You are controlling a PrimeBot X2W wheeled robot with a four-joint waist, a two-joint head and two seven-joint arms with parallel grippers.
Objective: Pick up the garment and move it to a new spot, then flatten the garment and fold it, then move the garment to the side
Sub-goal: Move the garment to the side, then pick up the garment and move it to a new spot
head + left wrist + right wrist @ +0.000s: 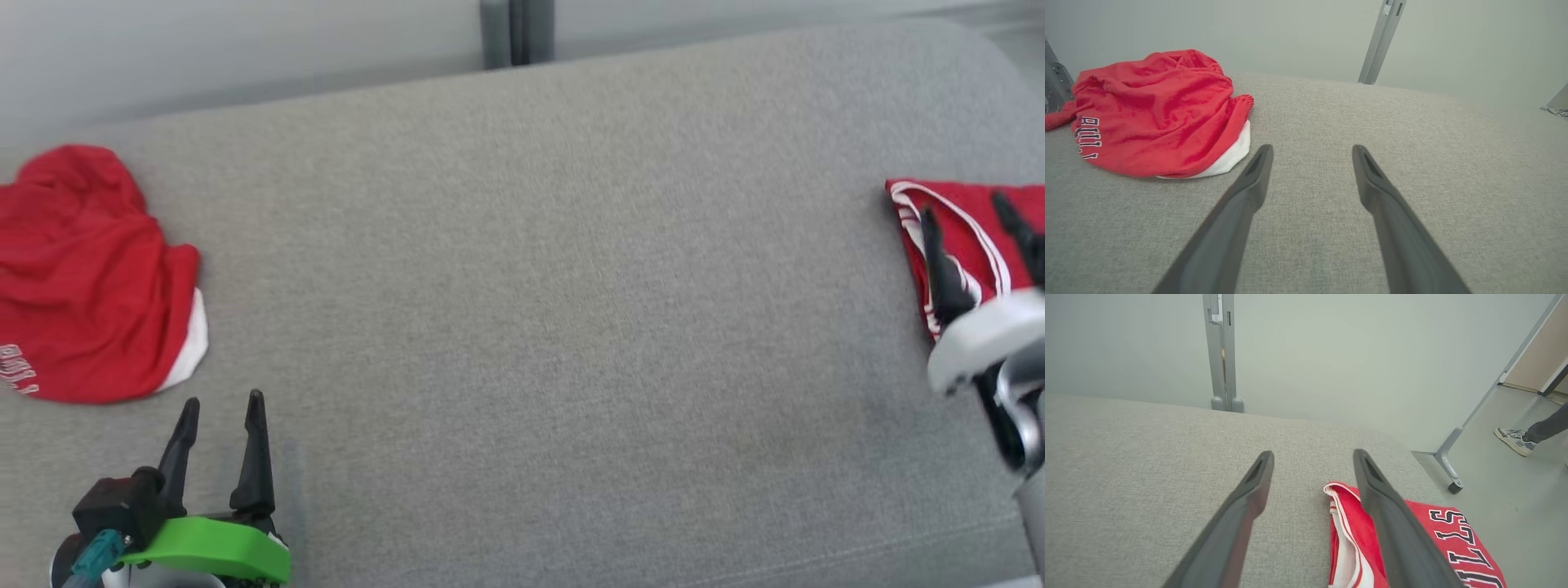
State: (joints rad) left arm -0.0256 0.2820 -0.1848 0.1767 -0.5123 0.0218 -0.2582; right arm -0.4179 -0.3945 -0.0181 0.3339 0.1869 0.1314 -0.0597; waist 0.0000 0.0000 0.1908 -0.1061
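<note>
**One high view, two low**

Head camera looks steeply down on the grey worktop [522, 327]. Wrist cameras skim it toward the wall [1331, 355]; head and left share the crumpled red garment [1159, 110], head and right the folded red garment [1419, 516].

Grey fabric surface [522, 327] w/ crumpled red garment [90, 278] left, folded jersey [980, 200] right.

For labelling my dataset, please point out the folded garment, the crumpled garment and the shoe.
folded garment [1470, 555], right wrist view, lettered top face
crumpled garment [1159, 114], left wrist view, middle of heap
shoe [1514, 441], right wrist view, its side
</note>
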